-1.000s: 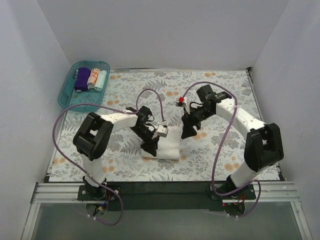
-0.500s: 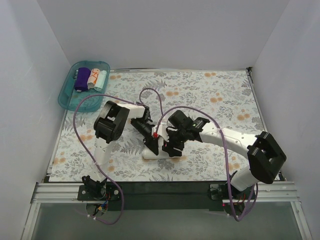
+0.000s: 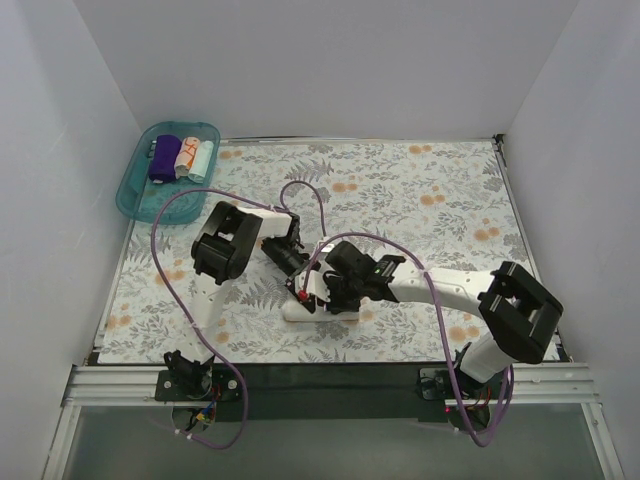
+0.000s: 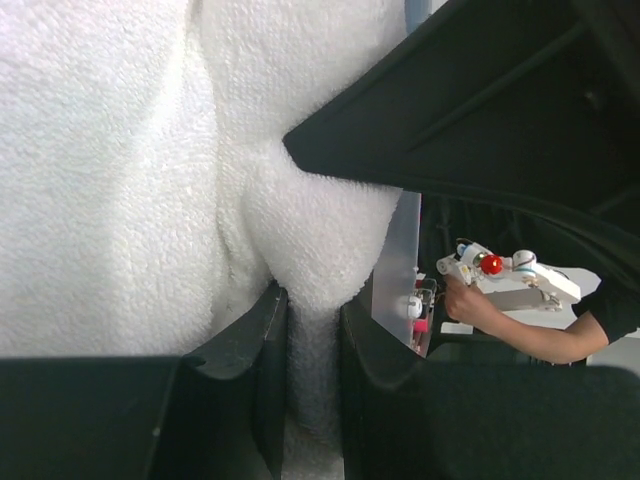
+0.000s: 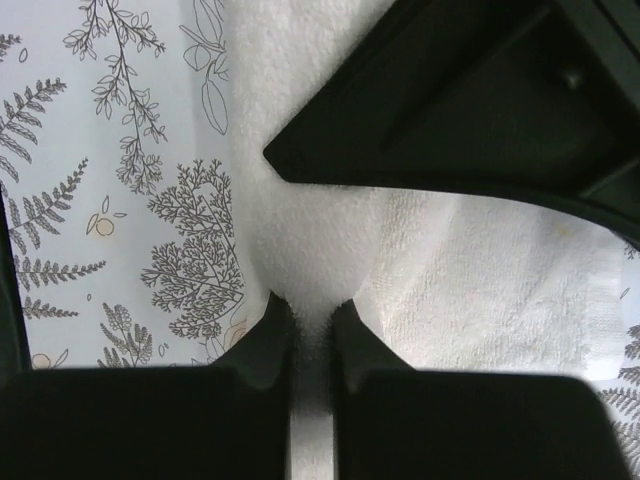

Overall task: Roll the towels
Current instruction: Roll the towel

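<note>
Top external view: your two arms meet over a white terry-cloth towel (image 3: 298, 313), which lies on the grey-and-orange floral-patterned sheet (image 3: 450, 200) at lower centre of the frame.

Left wrist view: your left claw (image 4: 312, 300) is closed to a narrow slit, with a ridge of the white terry-cloth towel pinched in its grip.

Right wrist view: your right claw (image 5: 312, 305) is likewise nearly closed. It nips a raised fold near the towel's edge, and the leafy sheet shows at the left of the frame.

At upper left of the top view, a teal translucent plastic tray (image 3: 150, 203) holds three small rolls side by side: a dark purple rolled towel (image 3: 165, 158), a white-and-orange rolled towel (image 3: 184, 155) and a pale teal rolled towel (image 3: 204, 158).
</note>
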Controlling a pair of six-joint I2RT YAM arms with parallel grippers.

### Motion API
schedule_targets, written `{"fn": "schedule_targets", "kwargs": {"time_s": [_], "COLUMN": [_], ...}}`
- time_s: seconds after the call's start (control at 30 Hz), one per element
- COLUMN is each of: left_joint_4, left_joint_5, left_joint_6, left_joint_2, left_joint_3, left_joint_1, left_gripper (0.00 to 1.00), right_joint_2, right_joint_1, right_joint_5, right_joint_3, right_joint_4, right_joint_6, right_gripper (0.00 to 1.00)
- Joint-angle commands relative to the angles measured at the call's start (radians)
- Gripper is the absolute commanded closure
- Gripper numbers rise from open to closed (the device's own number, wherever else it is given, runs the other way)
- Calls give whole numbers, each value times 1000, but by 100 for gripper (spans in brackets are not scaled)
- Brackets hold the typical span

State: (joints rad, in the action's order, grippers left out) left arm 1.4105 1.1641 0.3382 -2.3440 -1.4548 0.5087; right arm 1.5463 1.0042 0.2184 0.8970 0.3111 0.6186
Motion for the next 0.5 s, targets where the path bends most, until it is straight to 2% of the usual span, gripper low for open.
{"fn": "schedule_targets", "kwargs": {"time_s": [0.0, 0.07, 0.27, 0.3, 0.47], "left_joint_4": [-314, -350, -484, -495, -534], "left_joint_5": [-420, -406, -359, -333, -310], "left_joint_6": [71, 71, 58, 52, 25], "left_joint_2": [-54, 21, 294, 331, 501], "left_joint_3": [56, 103, 278, 309, 332], "left_joint_1": [-2, -9, -91, -107, -222], "left_gripper": [91, 79, 55, 37, 35], "right_joint_2": [55, 67, 141, 152, 215], "right_joint_1": [-3, -6, -18, -32, -91], "right_joint_5": [31, 115, 266, 282, 398], "right_joint_3": [-33, -30, 20, 26, 69], "right_joint_4": [-37, 0, 160, 170, 220], "right_joint_6": [3, 1, 30, 29, -8], "right_gripper": [99, 99, 99, 99, 99]}}
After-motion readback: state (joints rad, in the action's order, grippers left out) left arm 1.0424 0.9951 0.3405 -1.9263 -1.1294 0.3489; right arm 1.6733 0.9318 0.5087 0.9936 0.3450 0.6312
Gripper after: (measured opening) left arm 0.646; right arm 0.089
